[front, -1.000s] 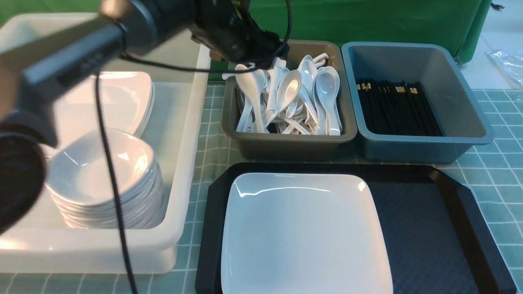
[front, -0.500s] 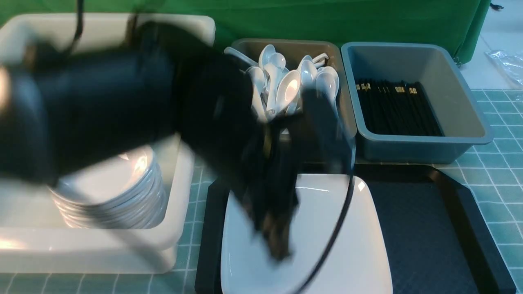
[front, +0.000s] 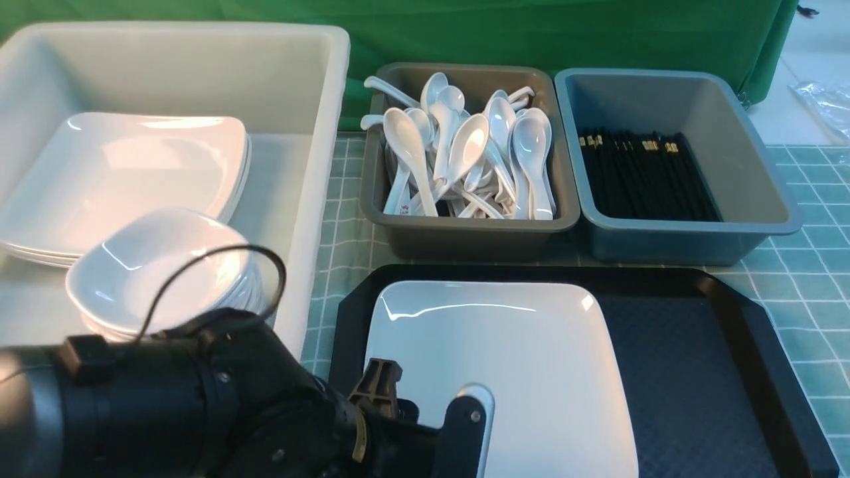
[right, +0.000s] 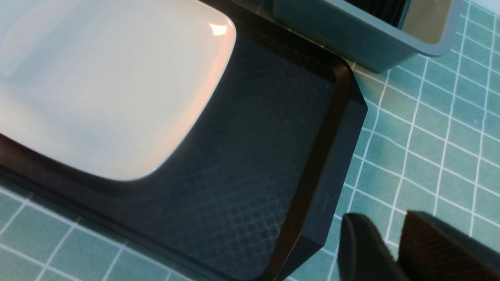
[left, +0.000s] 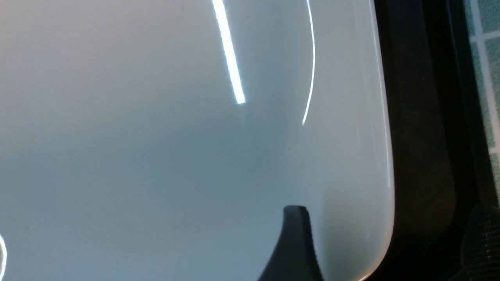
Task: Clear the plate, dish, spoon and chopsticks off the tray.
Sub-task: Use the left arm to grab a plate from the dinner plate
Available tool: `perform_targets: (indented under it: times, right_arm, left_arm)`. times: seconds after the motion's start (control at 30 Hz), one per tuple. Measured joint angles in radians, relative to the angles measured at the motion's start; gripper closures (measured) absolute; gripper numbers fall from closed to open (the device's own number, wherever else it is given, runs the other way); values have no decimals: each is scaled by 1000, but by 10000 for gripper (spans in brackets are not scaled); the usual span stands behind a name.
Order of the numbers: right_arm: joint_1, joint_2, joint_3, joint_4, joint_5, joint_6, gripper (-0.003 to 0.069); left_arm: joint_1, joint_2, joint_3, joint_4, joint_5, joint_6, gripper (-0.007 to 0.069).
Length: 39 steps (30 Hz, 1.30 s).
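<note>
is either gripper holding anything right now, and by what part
Right gripper holds nothing. Left gripper sits at the plate's near left corner, one finger over its surface; it is open and does not grip the rim.

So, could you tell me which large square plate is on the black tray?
The lone plate on the left half of the tray, before the spoon bin; the other plates sit stacked in the white tub.

On my left stands a white tub [front: 330,99]; further right a brown bin [front: 465,242] and a blue-grey bin [front: 664,249] (rims side by side), on the green checked worktop [front: 810,279].
</note>
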Motion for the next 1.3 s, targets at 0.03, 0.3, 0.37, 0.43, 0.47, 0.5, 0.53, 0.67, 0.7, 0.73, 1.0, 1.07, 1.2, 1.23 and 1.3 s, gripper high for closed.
perform_targets:
  times: [0.03, 0.3, 0.37, 0.43, 0.47, 0.5, 0.53, 0.67, 0.7, 0.73, 1.0, 1.07, 1.2, 1.23, 1.3]
  right_arm:
    - [0, 0, 0, 1, 0, 0, 463]
    - [0, 0, 0, 15, 0, 0, 463]
    - [0, 0, 0, 17, 0, 0, 463]
    - [0, 0, 0, 18, 0, 0, 463]
    - [0, 0, 0, 18, 0, 0, 463]
    - [0, 0, 0, 18, 0, 0, 463]
    - [0, 0, 0, 18, 0, 0, 463]
    - [0, 0, 0, 19, 0, 0, 463]
    - [0, 0, 0, 19, 0, 0, 463]
    - [0, 0, 0, 19, 0, -1, 463]
    - [0, 0, 0, 21, 13, -1, 463]
    - [0, -3, 0, 23, 28, -1, 463]
    - [0, -10, -3, 23, 38, 3, 463]
    - [0, -10, -8, 23, 38, 5, 463]
    - [0, -10, -21, 23, 21, 25, 463]
  left_arm:
    - [0, 8, 5, 31, -12, 3, 76]
    - [0, 90, 11, 237, -106, -69, 139]
    - [0, 102, 11, 275, -115, -104, 163]
    - [0, 113, 11, 308, -117, -149, 188]
    - [0, 117, 11, 316, -118, -165, 199]
    - [0, 117, 11, 319, -118, -165, 201]
    - [0, 121, 11, 322, -119, -174, 212]
    - [-1, 127, 10, 325, -117, -182, 246]
    - [-2, 127, 9, 325, -115, -185, 260]
    - [-2, 128, 9, 325, -110, -198, 306]
    - [-33, 108, -7, 317, -98, -216, 429]
    - [-67, 74, -24, 277, -38, -217, 452]
    - [-145, -16, -63, 224, 53, -224, 530]
    - [-167, -44, -76, 214, 71, -227, 552]
    - [-212, -107, -104, 192, 102, -236, 587]
